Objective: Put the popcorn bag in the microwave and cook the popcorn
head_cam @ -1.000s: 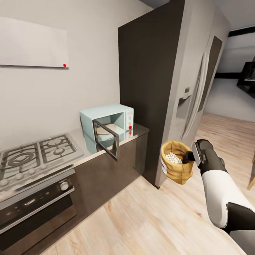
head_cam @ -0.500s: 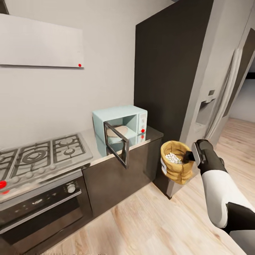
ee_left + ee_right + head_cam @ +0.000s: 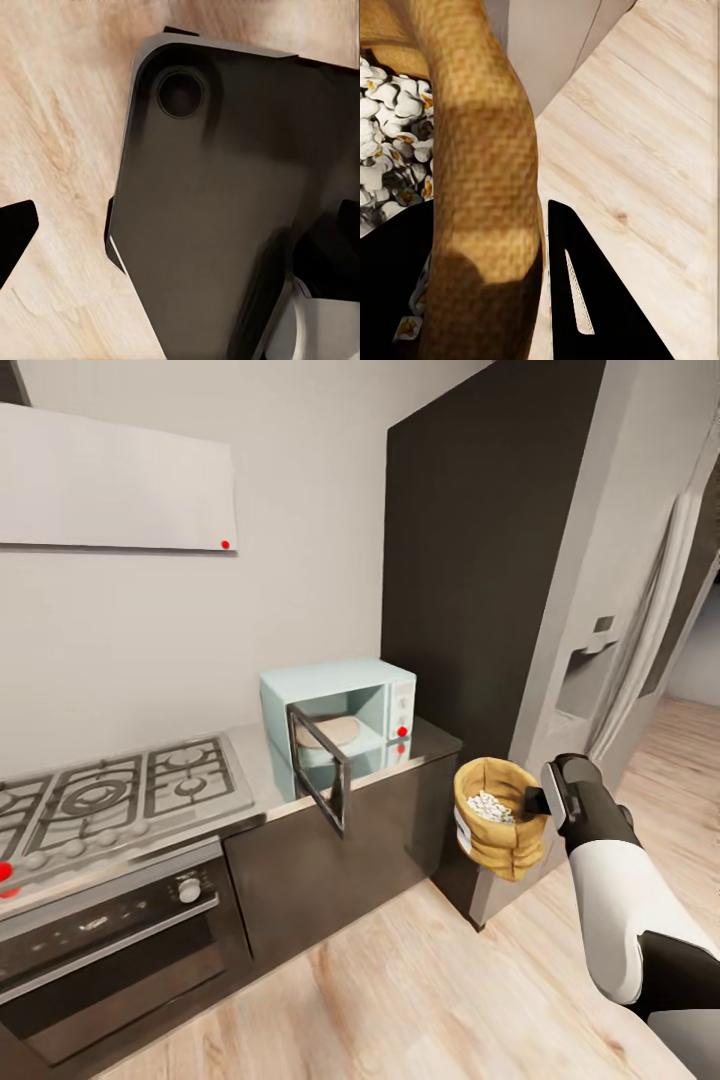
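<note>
My right gripper point(image 3: 535, 800) is shut on the rolled rim of the popcorn bag point(image 3: 495, 820), a tan burlap sack that hangs in the air over the wood floor, right of the counter's end. White popcorn point(image 3: 489, 806) fills it. In the right wrist view one finger point(image 3: 585, 300) lies outside the popcorn bag's rim point(image 3: 484, 225) and the other inside, beside the popcorn point(image 3: 386, 150). The mint-blue microwave point(image 3: 375, 690) stands on the grey countertop point(image 3: 262, 765) with its door point(image 3: 320, 768) swung open. My left gripper point(image 3: 180, 232) is open above the floor and my dark base.
A gas hob point(image 3: 120, 790) and an oven point(image 3: 110, 940) lie left of the microwave. A tall dark panel point(image 3: 460, 560) and a grey fridge point(image 3: 610, 590) rise right of the counter, just behind the bag. Wood floor point(image 3: 420, 1000) spreads in front.
The whole view has shifted, so the counter and microwave sit further right in the picture than a second ago. The bag stays in my right gripper, in the same place relative to me.
</note>
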Controlling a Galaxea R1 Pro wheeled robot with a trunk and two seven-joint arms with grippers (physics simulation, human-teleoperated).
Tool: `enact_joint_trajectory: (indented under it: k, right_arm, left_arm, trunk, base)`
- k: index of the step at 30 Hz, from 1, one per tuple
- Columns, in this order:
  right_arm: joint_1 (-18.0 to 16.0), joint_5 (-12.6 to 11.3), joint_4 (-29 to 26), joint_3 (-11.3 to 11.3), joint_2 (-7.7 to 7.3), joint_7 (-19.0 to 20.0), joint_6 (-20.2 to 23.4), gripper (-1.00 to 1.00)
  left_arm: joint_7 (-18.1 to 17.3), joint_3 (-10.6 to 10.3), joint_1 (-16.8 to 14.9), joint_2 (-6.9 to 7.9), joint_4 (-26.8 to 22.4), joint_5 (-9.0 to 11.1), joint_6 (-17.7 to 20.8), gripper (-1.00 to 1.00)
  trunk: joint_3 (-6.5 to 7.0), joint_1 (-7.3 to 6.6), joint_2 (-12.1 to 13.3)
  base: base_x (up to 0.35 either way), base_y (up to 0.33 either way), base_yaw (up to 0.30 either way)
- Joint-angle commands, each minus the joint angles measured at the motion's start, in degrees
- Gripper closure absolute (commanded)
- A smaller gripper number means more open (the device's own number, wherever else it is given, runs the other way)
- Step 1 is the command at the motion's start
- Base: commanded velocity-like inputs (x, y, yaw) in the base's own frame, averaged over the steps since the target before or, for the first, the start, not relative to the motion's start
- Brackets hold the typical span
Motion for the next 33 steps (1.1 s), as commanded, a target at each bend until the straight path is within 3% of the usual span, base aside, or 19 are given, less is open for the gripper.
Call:
enact_joint_trajectory:
  k: [1,7,13,19,28,33]
  right_arm:
    - [-0.05,0.54,-0.03,-0.06,0.01,0.37,0.26,1.0]
    - [-0.06,0.49,-0.04,-0.03,0.01,0.38,0.26,1.0]
    - [-0.05,0.37,-0.03,-0.1,0.01,0.36,0.26,1.0]
    - [-0.06,0.33,-0.03,-0.03,0.09,0.35,0.26,1.0]
    - [-0.06,0.32,-0.03,-0.03,0.1,0.37,0.26,1.0]
    - [-0.04,0.28,-0.03,-0.03,0.18,0.38,0.26,1.0]
  left_arm:
    - [0.09,0.08,-0.01,-0.02,-0.02,0.37,-0.15,-1.0]
    - [0.12,0.08,-0.01,0.05,-0.02,0.43,-0.15,-1.0]
    - [0.13,0.08,-0.01,0.07,-0.02,0.46,-0.23,-1.0]
    - [3.23,0.34,-0.01,-0.1,-0.11,0.95,-0.32,-1.0]
    - [3.43,0.28,-0.01,-0.11,-0.11,2.12,-0.32,-1.0]
    - [3.47,0.08,-0.01,-0.02,-0.1,2.13,-0.32,-1.0]
  trunk:
    - [-0.07,0.02,-0.04]
    - [-0.07,0.02,-0.04]
    - [-0.07,0.02,-0.04]
    - [-0.07,0.02,-0.04]
    - [-0.07,0.02,-0.04]
    - [-0.07,0.02,-0.04]
  base:
    - [0.11,-0.279,0.0]
    - [0.093,-0.282,0.0]
    - [0.002,-0.153,0.244]
    - [-0.311,-0.001,0.273]
    - [-0.309,-0.071,0.273]
    - [-0.007,-0.284,0.273]
